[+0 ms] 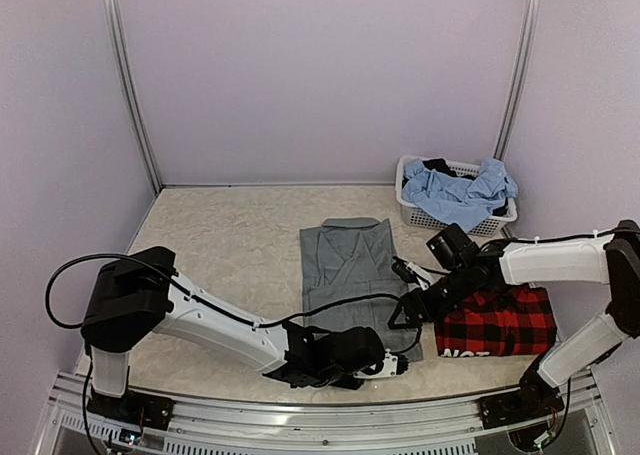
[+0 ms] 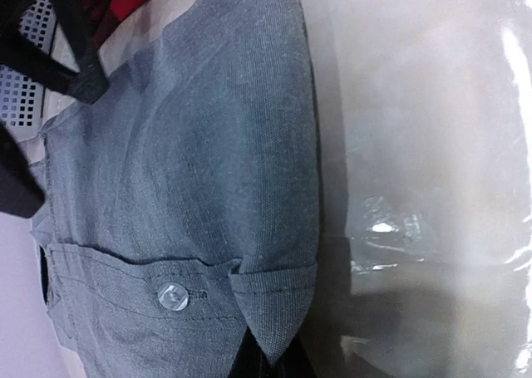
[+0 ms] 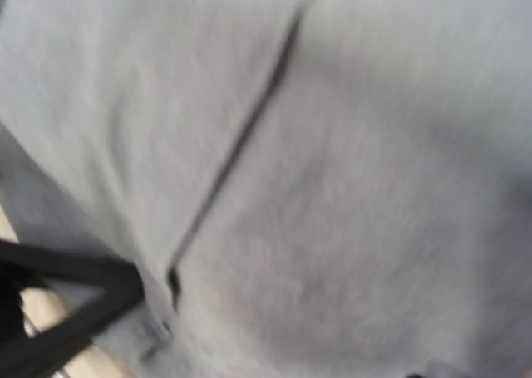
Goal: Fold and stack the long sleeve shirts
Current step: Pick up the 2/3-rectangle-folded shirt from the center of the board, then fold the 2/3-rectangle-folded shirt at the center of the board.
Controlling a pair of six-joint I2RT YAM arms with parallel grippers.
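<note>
The grey shirt (image 1: 348,265) is lying mid-table (image 1: 225,240), its long axis running far to near; my left gripper (image 1: 385,363) is sitting at its near hem, my right gripper (image 1: 408,310) at its right edge; the left is pinching the cloth, the right is open and not pinching; the plaid shirt (image 1: 497,320) is lying folded just beyond.

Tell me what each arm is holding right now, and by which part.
Left gripper seems to pinch the grey shirt by a buttoned corner at its near edge. Right gripper sits at the shirt's right edge; it is open and grips nothing.
</note>
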